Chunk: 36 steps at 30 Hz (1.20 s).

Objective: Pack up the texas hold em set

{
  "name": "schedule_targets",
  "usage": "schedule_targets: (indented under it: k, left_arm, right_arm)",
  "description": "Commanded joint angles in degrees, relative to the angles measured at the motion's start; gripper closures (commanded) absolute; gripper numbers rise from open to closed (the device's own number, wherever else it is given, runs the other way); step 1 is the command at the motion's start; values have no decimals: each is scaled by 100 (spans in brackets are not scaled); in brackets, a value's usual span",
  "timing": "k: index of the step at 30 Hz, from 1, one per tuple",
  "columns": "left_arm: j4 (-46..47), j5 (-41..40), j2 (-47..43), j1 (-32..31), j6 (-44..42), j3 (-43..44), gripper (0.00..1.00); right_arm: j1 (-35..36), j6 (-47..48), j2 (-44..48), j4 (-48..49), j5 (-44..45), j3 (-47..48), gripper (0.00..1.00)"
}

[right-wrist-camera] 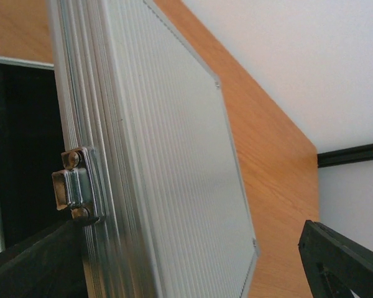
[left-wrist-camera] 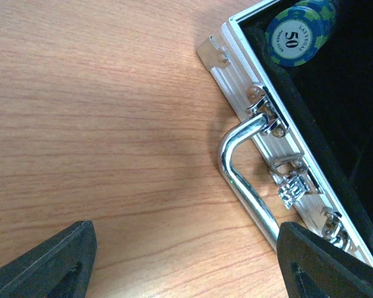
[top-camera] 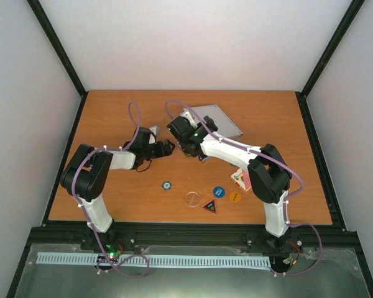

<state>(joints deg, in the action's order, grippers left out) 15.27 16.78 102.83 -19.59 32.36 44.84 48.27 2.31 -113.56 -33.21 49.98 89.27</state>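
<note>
The silver case (top-camera: pixel 222 121) stands open at the table's back middle. Its ribbed lid (right-wrist-camera: pixel 174 155) fills the right wrist view, with a latch catch (right-wrist-camera: pixel 78 186) on its edge. My right gripper (top-camera: pixel 185 138) (right-wrist-camera: pixel 186 267) is open and straddles the lid's edge, one finger on the black inner side and the other well off the outer face. The left wrist view shows the case's chrome handle (left-wrist-camera: pixel 248 180) and a blue and green chip (left-wrist-camera: pixel 295 37) on the black lining. My left gripper (top-camera: pixel 168 148) (left-wrist-camera: pixel 186 264) hangs open by the handle, holding nothing.
Near the front lie a loose chip (top-camera: pixel 166 185), a clear round disc (top-camera: pixel 193 198), a blue round button (top-camera: pixel 219 192), an orange round button (top-camera: pixel 235 197) and a triangular button (top-camera: pixel 210 207). A card deck (top-camera: pixel 239 179) lies partly under the right arm.
</note>
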Motion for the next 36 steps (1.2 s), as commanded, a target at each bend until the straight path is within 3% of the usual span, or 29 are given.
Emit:
schedule_targets:
  k: [1,21,36]
  left_arm:
    - [-1457,-137,290,83,95,-454,17]
    - [-1540,-147,57,174,-16,-550,17]
    - [-1674,-210,-196,210,-132,-625,17]
  right_arm:
    - [-299,-70,423,11,516,86,3]
    - [-1585,247,886,488,352,-12,6]
    - [-2519,710,526,1016,-226,817,6]
